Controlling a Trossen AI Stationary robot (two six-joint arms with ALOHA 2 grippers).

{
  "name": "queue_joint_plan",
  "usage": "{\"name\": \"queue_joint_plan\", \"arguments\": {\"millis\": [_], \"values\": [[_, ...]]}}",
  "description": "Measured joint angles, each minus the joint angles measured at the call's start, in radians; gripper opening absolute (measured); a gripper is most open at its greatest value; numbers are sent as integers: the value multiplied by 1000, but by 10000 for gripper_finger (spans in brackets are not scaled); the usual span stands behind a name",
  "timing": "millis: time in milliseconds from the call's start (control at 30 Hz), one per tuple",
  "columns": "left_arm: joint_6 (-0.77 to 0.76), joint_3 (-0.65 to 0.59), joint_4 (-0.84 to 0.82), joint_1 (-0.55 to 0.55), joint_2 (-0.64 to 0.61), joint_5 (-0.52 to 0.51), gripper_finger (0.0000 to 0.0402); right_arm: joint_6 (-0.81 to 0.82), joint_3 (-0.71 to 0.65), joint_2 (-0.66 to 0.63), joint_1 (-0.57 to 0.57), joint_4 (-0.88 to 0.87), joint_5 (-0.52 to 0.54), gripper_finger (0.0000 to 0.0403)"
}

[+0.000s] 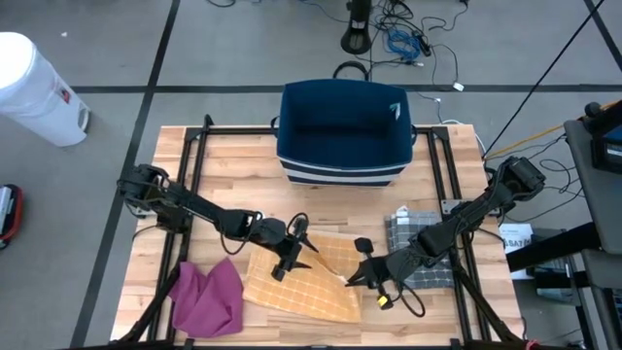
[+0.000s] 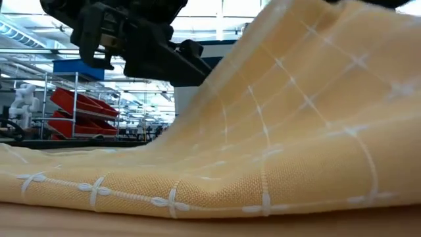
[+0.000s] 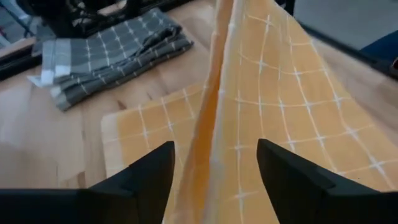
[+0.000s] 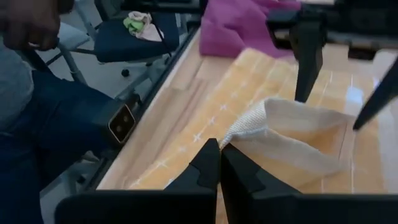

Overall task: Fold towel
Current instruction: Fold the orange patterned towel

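Note:
An orange towel (image 1: 301,282) with a white grid lies on the wooden table near its front edge, its right part raised in a ridge (image 3: 217,93). My right gripper (image 1: 358,277) is shut on the towel at its right side. My left gripper (image 1: 296,261) hovers over the towel's middle, open. The raised ridge runs between its two fingers (image 3: 149,177). In the low view the towel (image 2: 263,164) slopes up to the right. My left gripper stands astride the raised ridge; whether either finger touches the cloth, I cannot tell. My right gripper pinches a corner of the towel's edge (image 4: 239,134) between its two shut fingers, coming slanting down from the table's right. That corner is lifted and turned over, pale underside showing; much of the towel slopes up off the table towards it.
A pink cloth (image 1: 209,297) lies bunched at the front left. A folded grey checked towel (image 1: 418,243) lies at the right, under the right arm. A blue bin (image 1: 345,131) stands at the far middle. A person (image 4: 37,93) sits beyond the table's front edge.

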Motion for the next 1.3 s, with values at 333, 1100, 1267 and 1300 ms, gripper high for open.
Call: {"name": "queue_joint_plan", "arguments": {"millis": [333,1100,1267,1300], "values": [[-43,1,-14,57,0,248,250,-129,126,0,-1,-29,-50,0],[49,1,-550,140,0,316,91,-61,166,0,0,-179,-43,0],[49,2,-619,155,0,316,91,-52,166,0,0,-204,-42,0],[49,2,-631,156,0,316,91,-52,166,0,0,-207,-39,0]]}}
